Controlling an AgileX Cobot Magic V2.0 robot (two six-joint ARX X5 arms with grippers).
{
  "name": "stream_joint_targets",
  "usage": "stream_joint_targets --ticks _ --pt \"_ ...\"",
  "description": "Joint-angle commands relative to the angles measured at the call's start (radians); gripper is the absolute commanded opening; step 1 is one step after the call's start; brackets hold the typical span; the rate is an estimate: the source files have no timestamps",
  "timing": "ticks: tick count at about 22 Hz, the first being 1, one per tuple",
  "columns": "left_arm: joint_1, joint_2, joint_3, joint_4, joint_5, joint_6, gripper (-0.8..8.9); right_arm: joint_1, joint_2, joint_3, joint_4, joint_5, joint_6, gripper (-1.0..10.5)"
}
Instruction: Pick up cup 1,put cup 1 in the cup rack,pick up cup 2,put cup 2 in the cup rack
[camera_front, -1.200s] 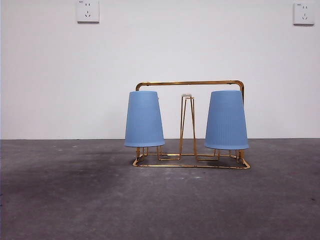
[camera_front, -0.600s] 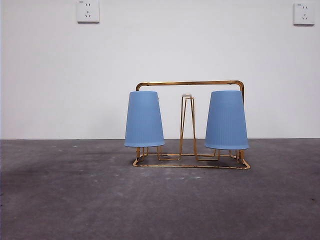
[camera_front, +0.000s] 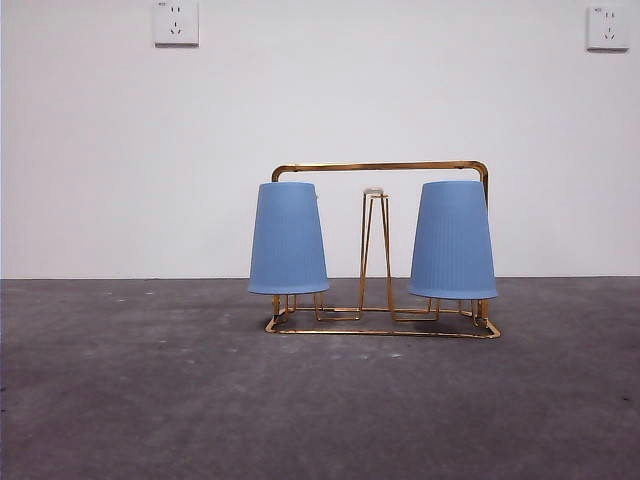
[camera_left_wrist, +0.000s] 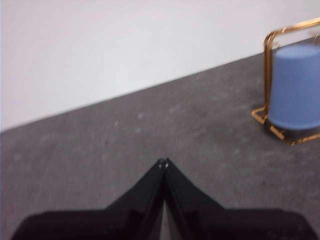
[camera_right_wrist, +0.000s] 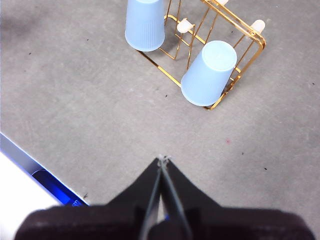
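We see both blue cups (camera_front: 288, 238) (camera_front: 453, 240) upturned on the cup rack (camera_front: 380, 167) near the counter's far edge; left gripper (camera_left_wrist: 163, 161) and right gripper (camera_right_wrist: 163, 159) pressed together, empty. Nothing remains, we judge.

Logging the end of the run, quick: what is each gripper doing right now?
Left gripper: closed, holding nothing, away from the cup rack.
Right gripper: closed, holding nothing, high above the table.
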Motion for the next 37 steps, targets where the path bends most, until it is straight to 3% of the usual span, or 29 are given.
stream_joint_targets --ticks 1,3,5,9,24,25,28,31,37 --pt "0.004 -0.053 -0.074 0.010 -0.026 -0.057 -0.03 0.000 0.001 -0.004 -0.022 0.000 0.011 0.0" --pt "0.004 -0.104 -0.128 0.010 -0.032 -0.081 -0.03 0.000 0.001 -0.004 -0.022 0.000 0.011 0.0" --pt "0.006 -0.153 -0.134 -0.084 -0.048 -0.094 -0.03 0.000 0.001 -0.004 -0.022 0.000 0.011 0.0" --pt "0.008 -0.164 -0.134 -0.083 -0.033 -0.133 -0.03 0.000 0.001 -0.004 -0.022 0.000 0.011 0.0" --pt "0.009 -0.134 -0.134 -0.083 -0.040 -0.133 -0.03 -0.006 -0.001 -0.003 -0.019 0.005 0.011 0.0" --pt "0.009 -0.134 -0.134 -0.083 -0.040 -0.133 -0.03 -0.023 -0.023 -0.003 -0.005 0.026 -0.032 0.0" --pt "0.009 -0.134 -0.134 -0.083 -0.040 -0.133 -0.03 -0.130 -0.113 -0.028 0.215 -0.021 -0.078 0.0" --pt "0.009 -0.134 -0.134 -0.083 -0.040 -0.133 -0.03 -0.344 -0.268 -0.164 0.518 -0.221 -0.036 0.0" --pt "0.009 -0.132 -0.134 -0.083 -0.040 -0.133 -0.03 -0.661 -0.562 -0.611 0.883 -0.240 -0.076 0.0"
